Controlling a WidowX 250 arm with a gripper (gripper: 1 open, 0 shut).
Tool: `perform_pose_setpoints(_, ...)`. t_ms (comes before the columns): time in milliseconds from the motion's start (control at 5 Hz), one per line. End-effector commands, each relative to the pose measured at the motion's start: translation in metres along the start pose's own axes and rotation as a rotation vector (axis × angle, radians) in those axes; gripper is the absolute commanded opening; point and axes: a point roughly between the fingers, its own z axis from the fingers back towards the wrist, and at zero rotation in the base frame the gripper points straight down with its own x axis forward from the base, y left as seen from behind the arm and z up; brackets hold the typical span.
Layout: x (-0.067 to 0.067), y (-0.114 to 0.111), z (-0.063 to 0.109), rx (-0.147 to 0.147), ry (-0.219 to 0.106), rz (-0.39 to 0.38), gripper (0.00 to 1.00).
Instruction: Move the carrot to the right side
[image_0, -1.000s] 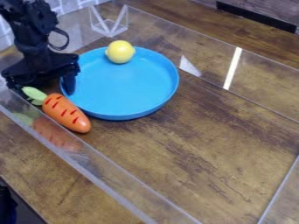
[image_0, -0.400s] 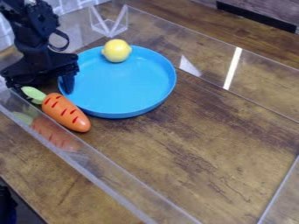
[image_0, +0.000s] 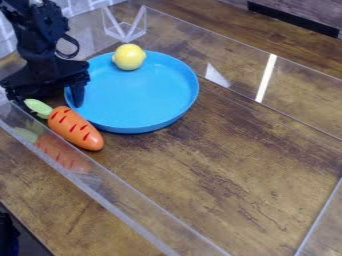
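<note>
Wooden planks, dark brown and glossy, made up the table (image_0: 227, 180) that filled the near part of the view, with streaks of light reflected on the right. Along its near left edge ran a clear plastic barrier wall (image_0: 120, 205), slanting toward the bottom of the picture.

Just behind that wall, at the left, lay the small orange toy carrot (image_0: 75, 128) with dark groove marks, flat on the wood, its green leafy top pointing up and left and its tip down and right. It sat just beside the round blue plastic plate (image_0: 134, 95), close to the rim; whether the two touched I could not tell.

My black gripper (image_0: 43, 93) stood over the carrot's leafy end, pointing steeply downward, its fingers spread as wide as they go. One finger (image_0: 76, 93) hung in front of the plate's left rim, the other was low at the far left. Nothing was pinched between them, and I could not tell whether either finger touched the greens.

Farther back, a yellow round toy fruit (image_0: 128, 57) rested on the plate's far rim.
</note>
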Motion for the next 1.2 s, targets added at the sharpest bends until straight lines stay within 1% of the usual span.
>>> perform_pose_setpoints(0,-0.0013,0.0006,-0.0013,0.015,0.002,-0.010,1.00)
perform_pose_setpoints(1000,0.0015,-0.0071,-0.0028,0.043,-0.020,-0.004,1.00)
